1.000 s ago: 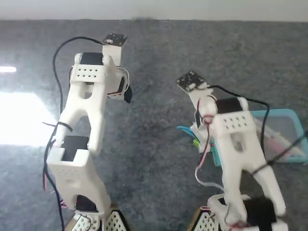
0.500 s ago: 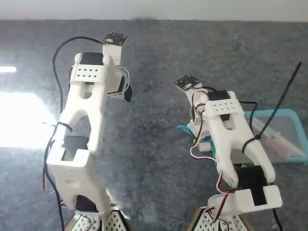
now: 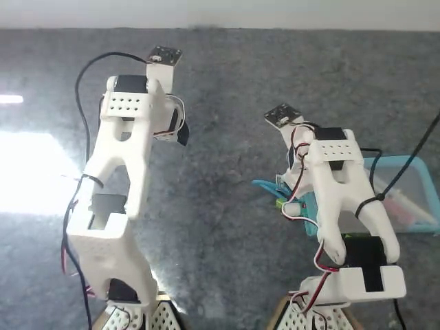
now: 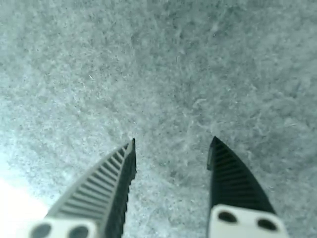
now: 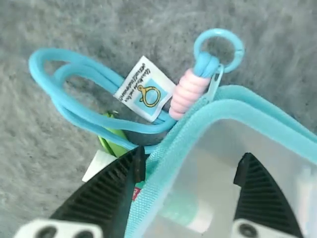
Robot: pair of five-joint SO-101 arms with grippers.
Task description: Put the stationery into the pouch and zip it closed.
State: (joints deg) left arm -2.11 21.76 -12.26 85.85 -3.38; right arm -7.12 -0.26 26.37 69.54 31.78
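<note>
The pouch [image 3: 405, 185] is clear plastic with light-blue trim and lies at the right of the table, with pink stationery [image 3: 404, 206] inside it. My right gripper [image 5: 190, 171] is open, one finger on each side of the pouch's corner [image 5: 198, 124]. Just beyond it are the zipper pull with its blue ring [image 5: 218, 47], a pink bead [image 5: 190, 92], a white tag [image 5: 144, 89] and a blue cord loop [image 5: 69, 94]. A green item [image 5: 112, 142] pokes out by the corner. My left gripper [image 4: 173, 146] hangs open over bare table, far from the pouch.
The grey felt-like table top [image 3: 227, 82] spreads around both arms. A bright glare patch [image 3: 27, 172] lies at the left edge. The blue cord [image 3: 265, 185] sticks out left of the right arm [image 3: 337, 185], and a pale wall runs along the back.
The right arm has shifted over the pouch's left end, its wrist swinging slightly right. The left arm and the pouch have kept still.
</note>
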